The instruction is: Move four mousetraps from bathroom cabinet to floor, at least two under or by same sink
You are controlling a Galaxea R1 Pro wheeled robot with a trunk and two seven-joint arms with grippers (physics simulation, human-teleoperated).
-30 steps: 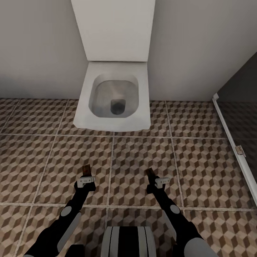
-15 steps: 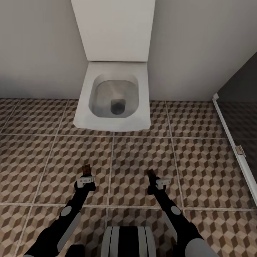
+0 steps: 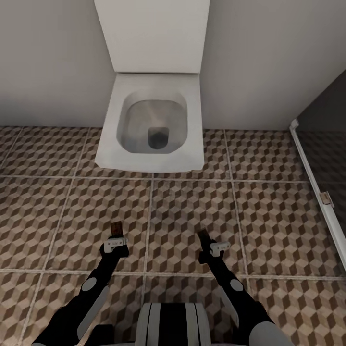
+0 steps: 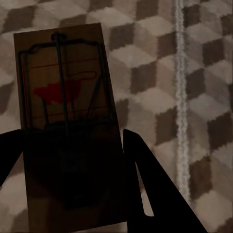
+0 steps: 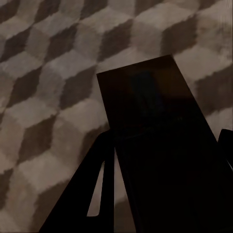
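Pincers [image 3: 115, 229] [image 3: 203, 236] — mousetraps [image 4: 68, 131] [image 5: 155, 145] clamped

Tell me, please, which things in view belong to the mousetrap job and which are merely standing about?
Part of the job:
- mousetrap in the left gripper
- mousetrap in the right gripper
- bathroom floor, where they must end up

Merely there:
- toilet
- glass shower door

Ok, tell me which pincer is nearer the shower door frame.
Right. The right pincer hangs over the tiles nearer the shower door frame; the left pincer is farther away, beyond the right one.
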